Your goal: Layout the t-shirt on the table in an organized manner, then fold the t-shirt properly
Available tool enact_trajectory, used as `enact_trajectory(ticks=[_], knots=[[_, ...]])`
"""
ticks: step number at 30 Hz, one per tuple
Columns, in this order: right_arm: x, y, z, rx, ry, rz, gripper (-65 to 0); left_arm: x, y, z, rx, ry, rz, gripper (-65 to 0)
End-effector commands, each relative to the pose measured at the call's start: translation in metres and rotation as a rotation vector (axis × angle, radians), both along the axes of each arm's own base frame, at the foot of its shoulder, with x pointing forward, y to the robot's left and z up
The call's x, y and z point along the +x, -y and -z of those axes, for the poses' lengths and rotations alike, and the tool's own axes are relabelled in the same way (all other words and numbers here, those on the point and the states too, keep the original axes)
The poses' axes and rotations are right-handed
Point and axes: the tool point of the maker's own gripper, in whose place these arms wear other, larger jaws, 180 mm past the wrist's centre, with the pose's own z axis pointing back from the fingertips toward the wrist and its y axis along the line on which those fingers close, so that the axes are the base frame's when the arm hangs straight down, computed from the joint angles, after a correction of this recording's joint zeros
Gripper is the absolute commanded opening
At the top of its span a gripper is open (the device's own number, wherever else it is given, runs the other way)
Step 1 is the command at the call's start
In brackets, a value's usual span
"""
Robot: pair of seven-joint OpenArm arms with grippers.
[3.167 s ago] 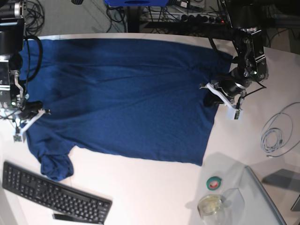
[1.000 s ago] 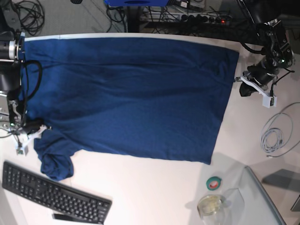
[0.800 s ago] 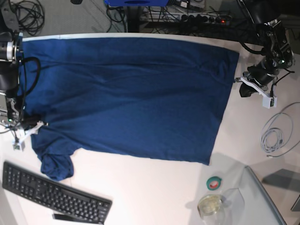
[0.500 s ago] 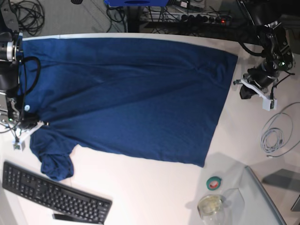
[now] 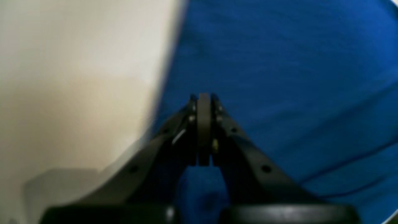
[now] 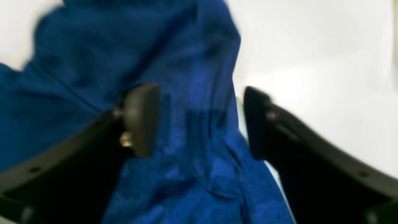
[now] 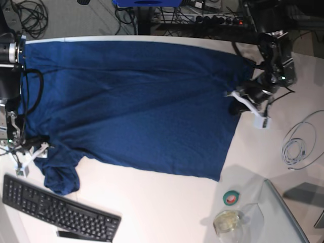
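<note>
We see the t-shirt [image 7: 136,101] spread flat over most of the white counter [image 7: 167,207], its body smooth with shallow creases and one sleeve [image 7: 61,179] bunched into a lump at the near corner.

From the right claw [image 6: 199,121], the cloth lies directly beneath and between the two fingers: a rumpled ridge of blue fabric runs up through the gap, with bare counter just beyond the finger on the view's right. This claw stands wide, its pads [image 6: 143,118] well apart, and nothing is pinched between them. In the base view the right claw [image 7: 23,154] sits at the shirt's edge just above the bunched sleeve, and the black keyboard [image 7: 55,210] lies near it on the counter, toward the front edge.

From the left claw [image 5: 203,102], the shirt fills the area ahead and to the view's right, while its straight edge runs past the fingertips, with bare counter on the other side. The fingers are pressed tight together; we cannot tell whether any cloth is caught between them. In the base view the left claw [image 7: 243,104] rests over the hem edge of the shirt.

Further from that claw, on bare counter, lie a coiled white cable [image 7: 298,144], a green tape roll [image 7: 232,197] and a small clear dish [image 7: 228,221].
</note>
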Motion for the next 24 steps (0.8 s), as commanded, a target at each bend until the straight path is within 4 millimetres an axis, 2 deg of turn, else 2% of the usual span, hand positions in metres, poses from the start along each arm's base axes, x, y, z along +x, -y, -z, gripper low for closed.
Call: enact_trajectory(ticks=[1,3,5,7,9,15,24], knots=[[0.008,0.012,-0.014,-0.022,0.037,0.005,-23.3,0.011,-0.004,-0.011,0.008,0.047,-0.002,-65.0],[0.006,0.013,-0.013,-0.024,0.035,0.004,-25.7,0.005,0.009,0.002,-0.012,0.008,0.020,-65.0],[0.007,0.013,-0.014,-0.024,0.037,0.006,-27.9,0.006,0.012,0.011,-0.034,-0.011,0.014,-65.0],[0.007,0.014,-0.014,-0.026,0.039,0.010,-28.5,0.003,0.010,0.023,-0.057,-0.034,-0.008,-65.0],[0.007,0.015,-0.014,-0.027,0.039,0.013,-28.5,-0.002,-0.003,0.030,-0.048,-0.053,-0.024,-65.0],[0.007,0.016,-0.014,-0.029,0.039,0.015,-28.7,-0.013,-0.029,0.030,-0.007,-0.057,-0.040,-65.0],[0.006,0.015,-0.013,-0.027,0.036,0.016,-28.7,-0.012,-0.033,0.029,0.002,-0.052,-0.042,-65.0]])
